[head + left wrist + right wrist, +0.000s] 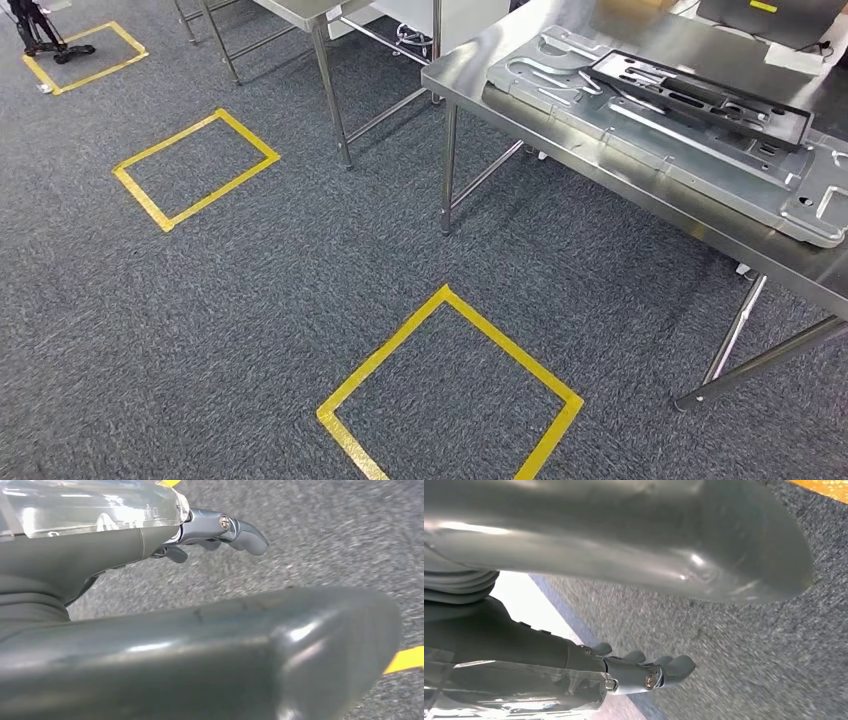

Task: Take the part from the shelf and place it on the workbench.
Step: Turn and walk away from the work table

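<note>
A black slotted part [700, 95] lies flat on a large silver metal plate [650, 140] on the steel workbench [800, 265] at the right of the head view. In the left wrist view my left hand [165, 630] hangs over grey carpet, its thick thumb in front and its fingers [235, 530] stretched out with nothing in them. My right hand [599, 555] hangs the same way in the right wrist view, and its fingers [659, 672] are empty and slightly bent.
Three yellow tape rectangles mark the grey carpet: a near one [345, 405], a middle one [140, 190] and a far one [40, 75]. The workbench's leg [449, 170] stands ahead. A second steel table [320, 15] is behind, and a dark wheeled stand [40, 35] is far left.
</note>
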Tool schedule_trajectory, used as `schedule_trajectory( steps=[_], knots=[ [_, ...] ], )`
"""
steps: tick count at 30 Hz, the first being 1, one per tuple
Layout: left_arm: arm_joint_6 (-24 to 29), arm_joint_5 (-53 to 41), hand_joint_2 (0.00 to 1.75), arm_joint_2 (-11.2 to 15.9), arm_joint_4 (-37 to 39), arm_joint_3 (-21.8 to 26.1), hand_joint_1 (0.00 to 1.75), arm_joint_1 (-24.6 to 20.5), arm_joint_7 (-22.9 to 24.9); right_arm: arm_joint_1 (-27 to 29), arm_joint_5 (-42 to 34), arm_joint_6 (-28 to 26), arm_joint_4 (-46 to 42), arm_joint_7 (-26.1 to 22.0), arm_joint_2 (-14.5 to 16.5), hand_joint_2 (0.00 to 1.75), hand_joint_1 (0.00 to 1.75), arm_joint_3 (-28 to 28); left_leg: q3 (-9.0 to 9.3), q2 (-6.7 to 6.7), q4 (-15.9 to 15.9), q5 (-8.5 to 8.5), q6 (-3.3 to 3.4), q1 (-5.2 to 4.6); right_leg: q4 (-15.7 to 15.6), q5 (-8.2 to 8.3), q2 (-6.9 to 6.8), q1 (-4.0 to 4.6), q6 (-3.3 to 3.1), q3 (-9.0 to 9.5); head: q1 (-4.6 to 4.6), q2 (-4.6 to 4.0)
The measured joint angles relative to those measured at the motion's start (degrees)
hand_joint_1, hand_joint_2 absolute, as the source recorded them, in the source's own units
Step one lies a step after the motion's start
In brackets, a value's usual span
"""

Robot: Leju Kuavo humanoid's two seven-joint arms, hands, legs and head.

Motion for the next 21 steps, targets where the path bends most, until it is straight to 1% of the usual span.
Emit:
schedule_trajectory(
  steps=[1, 2, 3, 4, 5, 6, 7, 8, 9, 10, 12, 13, 14, 15, 16, 17, 18, 19, 20, 21],
  knots=[
    [-0.04, -0.11, 0.00, -0.01, 0.00, -0.05, 0.00, -0.05, -0.02, 0.11, 0.05, 0.02, 0.01, -0.09, -0.01, 0.00, 0.00, 0.03, -1.75, 1.03, 3.87, -2.07, -0.23, 0.10, 0.02, 0.02, -0.71, 0.10, -0.12, -0.10, -0.11, 0.00],
    [-0.09, -0.21, 0.00, -0.03, 0.00, -0.08, 0.00, -0.08, -0.04, 0.20, 0.07, 0.04, 0.01, -0.14, -0.01, 0.00, 0.00, 0.04, -3.43, 1.51, 7.68, -3.74, -0.46, 0.26, 0.09, 0.02, -1.50, 0.18, -0.16, -0.23, -0.11, 0.00],
    [-0.15, -0.30, 0.00, -0.04, 0.00, -0.11, 0.00, -0.06, -0.05, 0.24, 0.09, 0.06, 0.02, -0.18, -0.01, 0.00, 0.00, 0.05, -4.54, 1.80, 10.35, -4.61, -0.65, 0.36, 0.17, 0.01, -2.27, 0.26, -0.16, -0.34, -0.10, 0.00],
    [-0.20, -0.40, 0.00, -0.04, 0.00, -0.12, 0.00, 0.00, -0.06, 0.22, 0.09, 0.08, 0.02, -0.19, 0.00, 0.00, 0.00, 0.07, -4.66, 1.99, 11.05, -4.44, -0.76, 0.42, 0.27, -0.02, -2.98, 0.30, -0.14, -0.43, -0.11, 0.00],
    [-0.24, -0.50, 0.00, -0.03, 0.00, -0.13, 0.00, 0.07, -0.07, 0.18, 0.10, 0.09, 0.02, -0.19, 0.01, 0.00, 0.00, 0.08, -3.58, 2.20, 9.39, -3.27, -0.77, 0.44, 0.37, -0.07, -3.63, 0.32, -0.09, -0.48, -0.11, 0.00],
    [-0.27, -0.60, 0.00, -0.01, 0.00, -0.13, 0.00, 0.11, -0.07, 0.12, 0.10, 0.10, 0.02, -0.13, 0.04, 0.00, 0.00, 0.09, -1.43, 2.64, 5.75, -1.45, -0.69, 0.44, 0.45, -0.15, -4.26, 0.32, 0.00, -0.45, -0.11, 0.00],
    [-0.27, -0.66, 0.00, 0.03, 0.00, -0.13, 0.00, 0.08, -0.07, 0.06, 0.11, 0.10, 0.02, -0.07, 0.07, 0.00, 0.00, 0.10, 1.05, 3.63, 1.23, 0.00, -0.51, 0.35, 0.52, -0.24, -4.85, 0.35, 0.13, -0.37, -0.11, 0.00],
    [-0.27, -0.71, 0.00, 0.05, 0.00, -0.14, 0.00, 0.02, -0.08, 0.02, 0.11, 0.11, 0.02, 0.02, 0.10, 0.00, 0.00, 0.10, 3.08, 4.49, -2.56, 1.15, -0.30, 0.19, 0.58, -0.35, -5.38, 0.45, 0.36, -0.28, -0.09, 0.00],
    [-0.27, -0.74, 0.00, 0.07, 0.00, -0.15, 0.00, -0.05, -0.08, 0.00, 0.11, 0.11, 0.02, 0.10, 0.12, 0.00, 0.00, 0.11, 4.35, 5.11, -5.02, 1.71, -0.05, 0.00, 0.62, -0.41, -5.81, 0.53, 0.64, -0.20, -0.08, 0.00],
    [-0.27, -0.76, 0.00, 0.07, 0.00, -0.16, 0.00, -0.05, -0.09, -0.05, 0.12, 0.11, 0.02, 0.14, 0.13, 0.00, 0.00, 0.11, 4.69, 5.39, -6.00, 1.73, 0.17, -0.20, 0.62, -0.42, -6.20, 0.60, 0.93, -0.14, -0.06, 0.00],
    [-0.27, -0.79, 0.00, 0.10, 0.00, -0.18, 0.00, 0.18, -0.12, -0.26, 0.14, 0.13, 0.02, 0.20, 0.14, 0.00, 0.00, 0.11, 4.42, 4.46, -6.12, 2.06, 0.69, -0.34, 0.48, -0.32, -6.85, 0.63, 1.55, -0.01, -0.05, 0.00],
    [-0.27, -0.80, 0.00, 0.10, 0.00, -0.19, 0.00, 0.30, -0.14, -0.34, 0.15, 0.15, 0.02, 0.23, 0.16, 0.00, 0.00, 0.12, 4.45, 4.05, -6.41, 2.32, 1.01, -0.24, 0.64, -0.56, -6.46, 0.53, 1.87, 0.01, -0.03, 0.00],
    [-0.27, -0.81, 0.00, 0.11, 0.00, -0.19, 0.00, 0.36, -0.18, -0.38, 0.16, 0.17, 0.02, 0.26, 0.19, 0.00, 0.00, 0.13, 4.49, 3.61, -6.71, 2.63, 1.40, -0.11, 1.49, -1.37, -5.43, 0.42, 2.13, -0.33, -0.01, 0.00],
    [-0.27, -0.82, 0.00, 0.12, 0.00, -0.20, 0.00, 0.31, -0.25, -0.33, 0.17, 0.21, 0.03, 0.32, 0.20, 0.00, 0.00, 0.13, 4.49, 3.17, -7.01, 2.94, 1.76, 0.04, 3.58, -2.90, -4.05, 0.32, 2.33, -1.25, 0.03, 0.00],
    [-0.28, -0.84, 0.00, 0.12, 0.00, -0.21, 0.00, 0.23, -0.33, -0.23, 0.19, 0.25, 0.03, 0.40, 0.21, 0.00, 0.00, 0.13, 4.43, 2.71, -7.11, 3.15, 1.99, 0.07, 6.86, -4.96, -2.50, 0.17, 2.44, -2.78, 0.07, 0.00],
    [-0.28, -0.85, 0.00, 0.13, 0.00, -0.22, 0.00, 0.16, -0.41, -0.14, 0.20, 0.28, 0.04, 0.49, 0.21, 0.00, 0.00, 0.13, 4.22, 2.20, -7.09, 3.27, 2.17, 0.03, 10.82, -7.05, -1.59, 0.16, 2.46, -4.67, 0.08, 0.00],
    [-0.29, -0.86, 0.00, 0.14, 0.00, -0.24, 0.00, 0.12, -0.48, -0.07, 0.23, 0.30, 0.05, 0.57, 0.21, 0.00, 0.00, 0.13, 4.04, 1.61, -7.03, 3.35, 2.23, -0.03, 14.41, -8.47, -1.23, 0.17, 2.47, -6.39, 0.08, 0.00],
    [-0.30, -0.86, 0.00, 0.14, 0.00, -0.26, 0.00, 0.13, -0.51, -0.03, 0.28, 0.31, 0.06, 0.63, 0.21, 0.00, 0.00, 0.13, 3.91, 0.96, -6.94, 3.40, 2.24, -0.09, 16.40, -8.77, -1.12, 0.17, 2.45, -7.37, 0.07, 0.00],
    [-0.30, -0.87, 0.00, 0.14, 0.00, -0.27, 0.00, 0.18, -0.54, -0.01, 0.32, 0.34, 0.07, 0.66, 0.21, 0.00, 0.00, 0.13, 3.84, 0.27, -6.80, 3.43, 2.21, -0.12, 16.23, -7.87, -1.02, 0.18, 2.38, -7.32, 0.07, 0.00],
    [-0.30, -0.90, 0.00, 0.14, 0.00, -0.27, 0.00, 0.22, -0.55, 0.01, 0.35, 0.39, 0.07, 0.66, 0.21, 0.00, 0.00, 0.13, 3.81, -0.51, -6.62, 3.43, 2.16, -0.13, 13.69, -5.89, -0.74, 0.17, 2.25, -6.12, 0.08, 0.00]
  ],
)
